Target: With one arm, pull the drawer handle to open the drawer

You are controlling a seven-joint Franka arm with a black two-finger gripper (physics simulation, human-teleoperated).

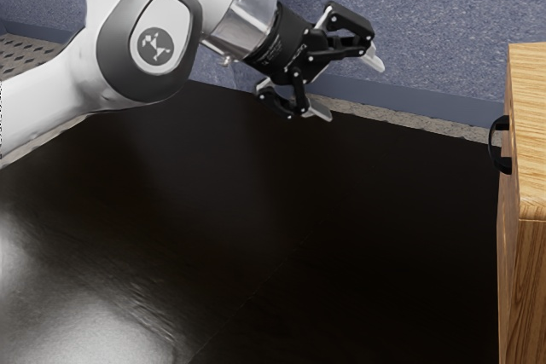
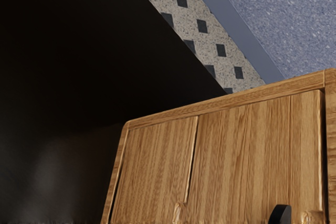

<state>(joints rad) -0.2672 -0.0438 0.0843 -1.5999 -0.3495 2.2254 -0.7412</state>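
Here, a grained oak drawer cabinet [image 1: 525, 236] with black loop handle [image 1: 492, 144].

Grained wooden cabinet [image 1: 522, 210], glossy dark table [image 1: 256, 236], matt black handle [image 1: 498, 144].

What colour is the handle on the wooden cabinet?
Black. The handle shows best in the exterior view, against the light wooden cabinet.

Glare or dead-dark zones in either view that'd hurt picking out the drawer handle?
Exterior view: the glossy black table has a whitish glare patch at the view's lower left, well clear of the drawer handle, which reads dark against the lit wood cabinet; the open pincer stands out against the blue wall. Wrist view: cabinet evenly lit, no glare; table almost uniformly black.
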